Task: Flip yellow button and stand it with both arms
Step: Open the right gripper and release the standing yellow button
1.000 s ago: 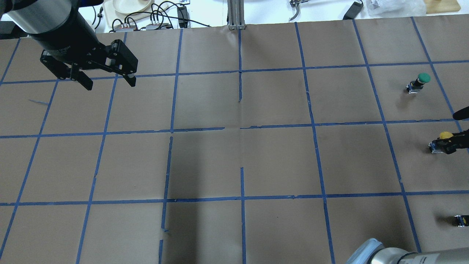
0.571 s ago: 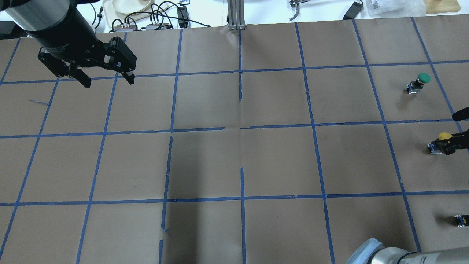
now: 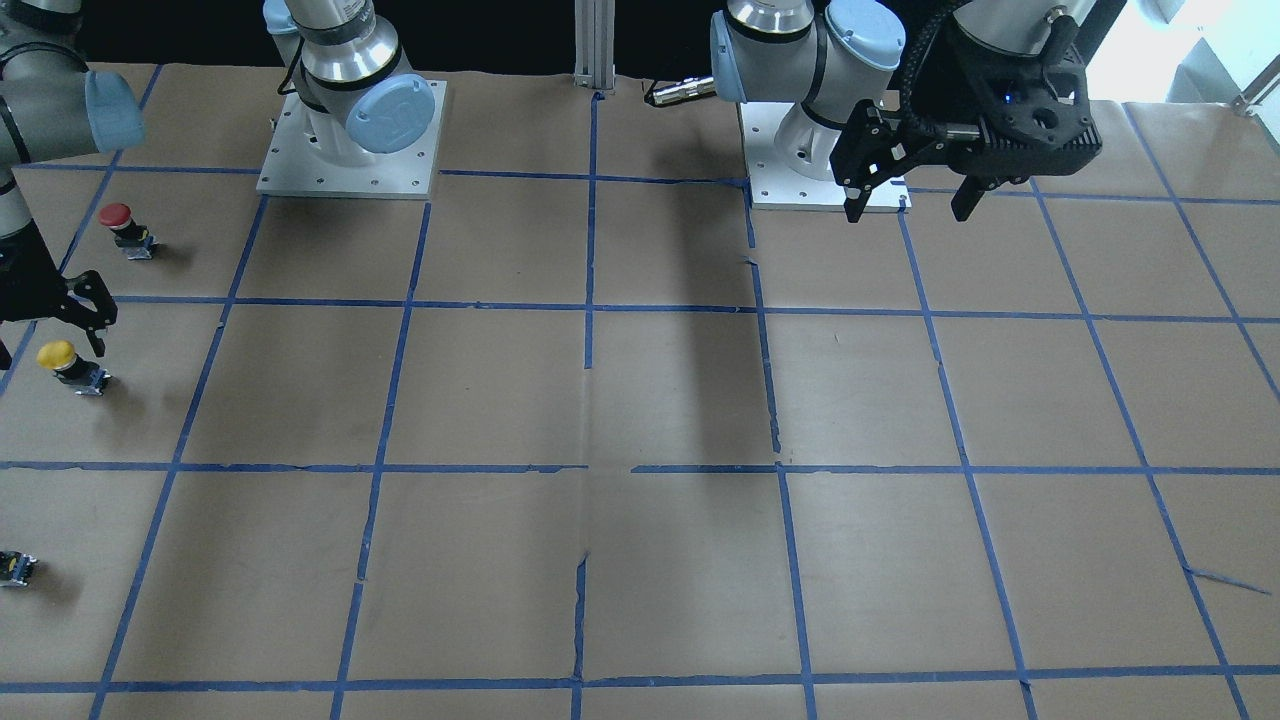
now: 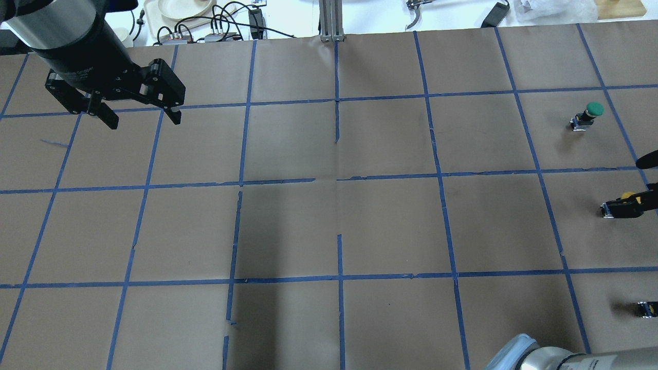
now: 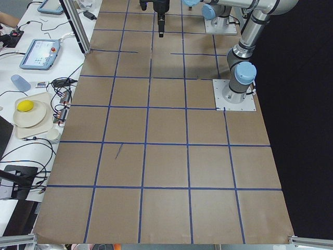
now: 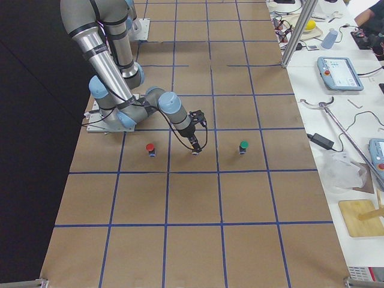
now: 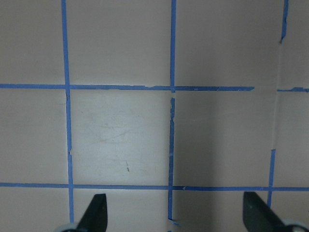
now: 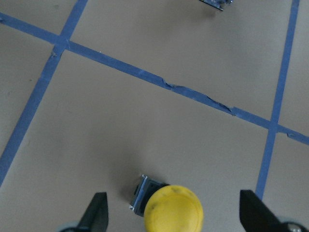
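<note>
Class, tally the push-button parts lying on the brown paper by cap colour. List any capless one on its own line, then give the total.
red button: 1
yellow button: 1
green button: 1
capless block: 0
Total: 3

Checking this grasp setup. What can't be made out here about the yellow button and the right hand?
Yellow button: cap cut by the right wrist view's bottom edge, neck hidden behind the cap; overhead, a finger of the right hand covers most of it.
The right hand itself: mostly cut off by the overhead view's right edge and the front-facing view's left edge.
</note>
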Controlling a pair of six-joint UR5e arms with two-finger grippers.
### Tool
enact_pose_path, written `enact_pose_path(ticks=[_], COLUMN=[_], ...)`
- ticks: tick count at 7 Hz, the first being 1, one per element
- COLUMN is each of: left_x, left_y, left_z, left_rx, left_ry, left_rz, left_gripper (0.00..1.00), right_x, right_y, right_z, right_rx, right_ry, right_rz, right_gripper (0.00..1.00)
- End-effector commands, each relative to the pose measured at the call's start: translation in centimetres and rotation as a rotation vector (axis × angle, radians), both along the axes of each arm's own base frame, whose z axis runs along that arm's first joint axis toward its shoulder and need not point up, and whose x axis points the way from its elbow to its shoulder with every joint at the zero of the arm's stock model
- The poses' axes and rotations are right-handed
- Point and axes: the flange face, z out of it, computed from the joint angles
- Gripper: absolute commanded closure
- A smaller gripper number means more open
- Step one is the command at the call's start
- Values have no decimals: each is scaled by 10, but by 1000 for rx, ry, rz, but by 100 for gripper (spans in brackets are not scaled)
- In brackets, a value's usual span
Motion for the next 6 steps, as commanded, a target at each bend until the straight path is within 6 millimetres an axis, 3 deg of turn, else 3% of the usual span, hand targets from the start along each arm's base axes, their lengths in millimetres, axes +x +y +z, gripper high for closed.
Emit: enact_pose_path(ticks=[1,3,5,6], left_x=[-1,-1,-1,-1], left_y=[-1,-1,-1,-1], left_z=[-1,-2,-2,-2], left_rx=[2,3,5,3], left_ry=[5,12,15,15], left_rz=[6,7,9,9], left_gripper=[0,0,0,0], right_x=[-3,6,13,21], right_y=[3,10,-1,-16], right_z=[8,30,73,97], right_rx=[23,73,156,217], right_ry=[30,-11,-117,-89], right_rz=[-72,-154,-205,-219], right_gripper=[0,0,0,0])
